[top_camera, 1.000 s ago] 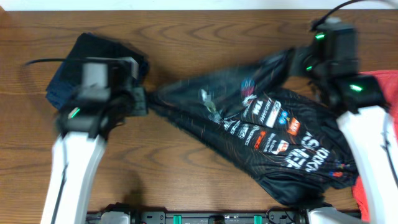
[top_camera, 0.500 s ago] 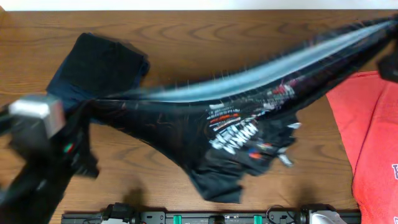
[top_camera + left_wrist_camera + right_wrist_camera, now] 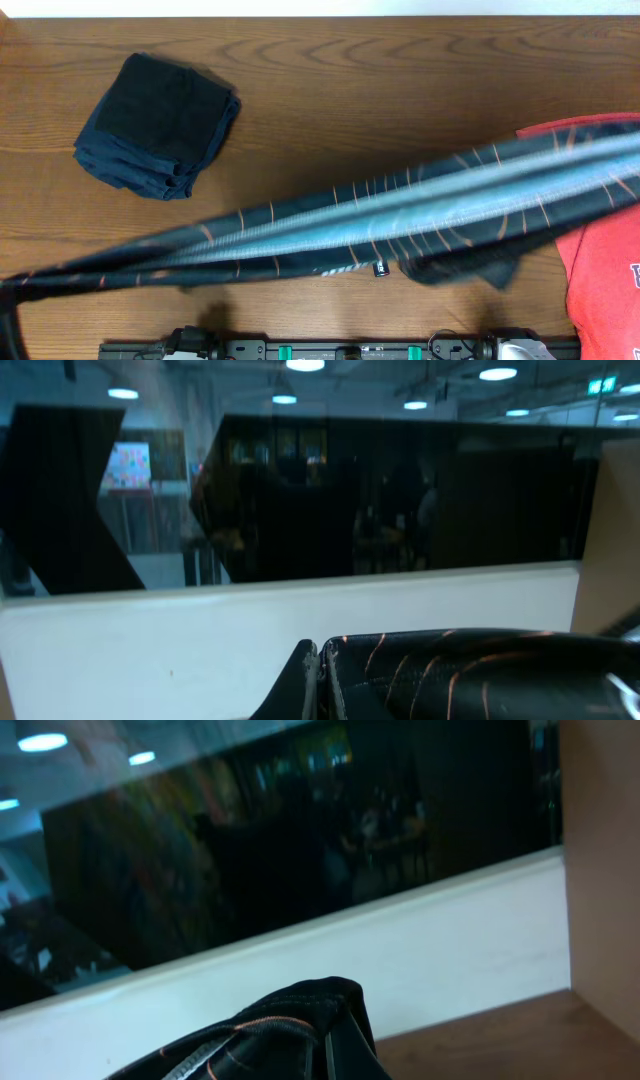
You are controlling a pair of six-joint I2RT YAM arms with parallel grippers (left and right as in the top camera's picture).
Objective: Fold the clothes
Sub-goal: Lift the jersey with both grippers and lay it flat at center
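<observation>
Jersey [image 3: 400, 215] now pulled taut, blurred; ends cropped

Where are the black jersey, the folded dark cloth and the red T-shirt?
black jersey [image 3: 400, 215]: overhead, middle of the stretched, blurred band.
folded dark cloth [image 3: 158, 125]: overhead, top face of the stack, upper left.
red T-shirt [image 3: 600, 275]: overhead, body panel at the right edge, below the jersey.

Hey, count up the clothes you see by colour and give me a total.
black jersey: 1
red T-shirt: 1
dark blue folded pile: 1
Total: 3
</observation>
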